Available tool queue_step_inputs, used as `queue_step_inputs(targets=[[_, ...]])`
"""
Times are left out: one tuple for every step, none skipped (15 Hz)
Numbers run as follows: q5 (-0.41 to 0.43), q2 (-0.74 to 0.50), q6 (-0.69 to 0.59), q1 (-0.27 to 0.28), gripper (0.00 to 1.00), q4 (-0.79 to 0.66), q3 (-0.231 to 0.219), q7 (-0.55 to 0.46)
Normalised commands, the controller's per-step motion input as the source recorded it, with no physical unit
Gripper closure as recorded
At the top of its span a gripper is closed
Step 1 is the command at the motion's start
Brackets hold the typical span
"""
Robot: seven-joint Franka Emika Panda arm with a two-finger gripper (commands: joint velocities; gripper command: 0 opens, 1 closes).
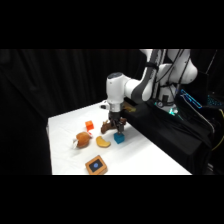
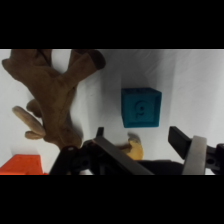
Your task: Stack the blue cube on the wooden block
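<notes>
White table (image 1: 150,160) under black drapes; blue cube (image 2: 141,107) sits square just beyond the gripper (image 2: 145,145), fingers spread wide

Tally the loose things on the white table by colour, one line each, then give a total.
Teal-blue: 1, the blue cube
Orange: 1, the small orange cube
Tan wood with a dark blue mark: 1, the wooden block
Dark brown: 1, the stuffed toy animal
Brown, rounded: 1, the rounded object
Yellow-orange: 1, the crescent-shaped piece
Total: 6
</notes>
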Motion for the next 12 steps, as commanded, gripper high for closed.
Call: queue_step_inputs(targets=[[0.061, 0.11, 0.29, 0.032, 0.0, -0.06, 0.036, 0.07], [0.057, 0.11, 0.3, 0.039, 0.0, -0.06, 0.035, 0.07], [0.026, 0.14, 0.33, 0.058, 0.0, -0.05, 0.016, 0.1], [0.043, 0.15, 0.31, 0.054, 0.0, -0.04, 0.02, 0.1], [0.042, 0.16, 0.31, 0.061, 0.0, -0.03, 0.014, 0.11], [0.047, 0.15, 0.3, 0.068, 0.0, -0.03, 0.012, 0.12], [0.043, 0.13, 0.3, 0.08, 0.0, -0.05, 0.002, 0.13], [0.044, 0.12, 0.3, 0.088, 0.0, -0.06, -0.004, 0.13], [0.083, 0.11, 0.29, 0.066, 0.0, -0.06, 0.023, 0.1], [0.084, 0.11, 0.29, 0.07, 0.0, -0.07, 0.015, 0.1], [0.098, 0.1, 0.28, 0.065, 0.0, -0.07, 0.019, 0.09], [0.107, 0.09, 0.28, 0.067, 0.0, -0.07, 0.019, 0.09]])
